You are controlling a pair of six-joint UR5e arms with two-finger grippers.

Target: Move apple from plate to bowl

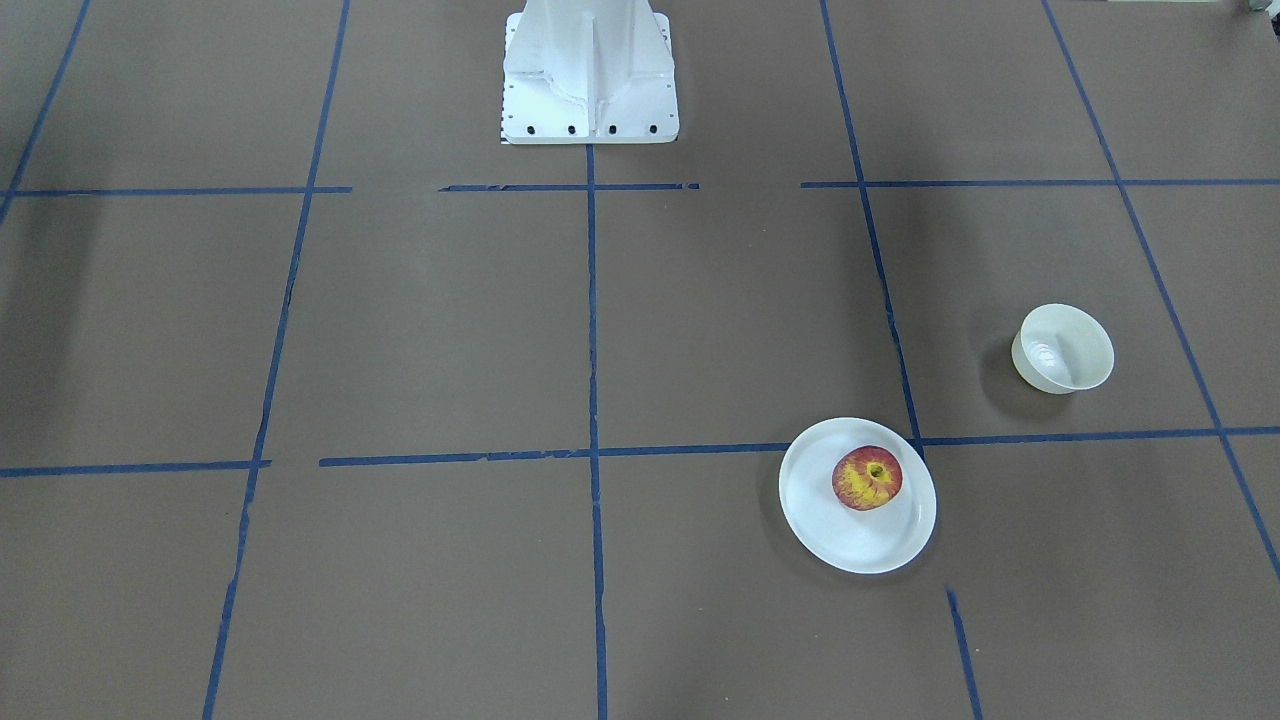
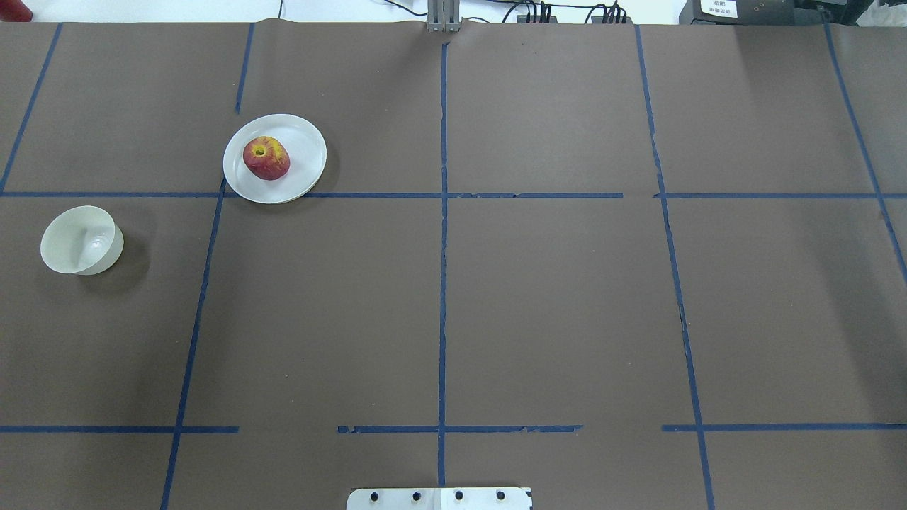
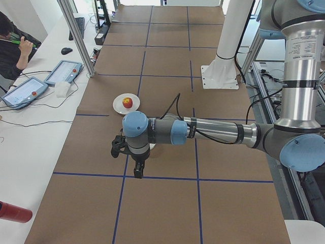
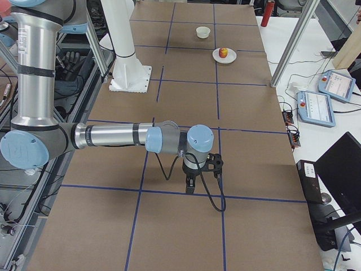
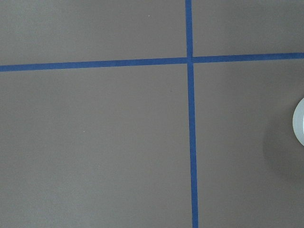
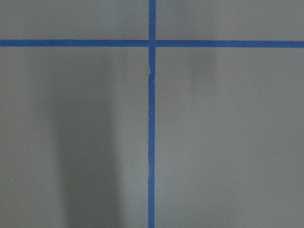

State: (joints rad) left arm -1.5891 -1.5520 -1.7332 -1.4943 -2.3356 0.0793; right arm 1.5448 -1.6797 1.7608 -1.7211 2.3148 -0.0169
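Apple (image 2: 266,157) sits on the plate (image 2: 306,145) at the far left of the worktop (image 2: 538,297), bowl (image 2: 79,241) nearer and further left; the left end effector (image 3: 138,172), apart or together I cannot tell, would best come down spread wide, straddling the apple's middle before lifting.

One plate (image 2: 305,145) sits on the worktop (image 2: 538,304) with one apple (image 2: 266,157) on it and one bowl (image 2: 79,241) near it, and two robot arms show, the left arm (image 3: 218,133) and the right arm (image 4: 113,136).

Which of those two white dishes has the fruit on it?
The wide, flat white plate: the small red-and-yellow apple sits on it. The smaller, deep cream bowl stands apart from it, empty.
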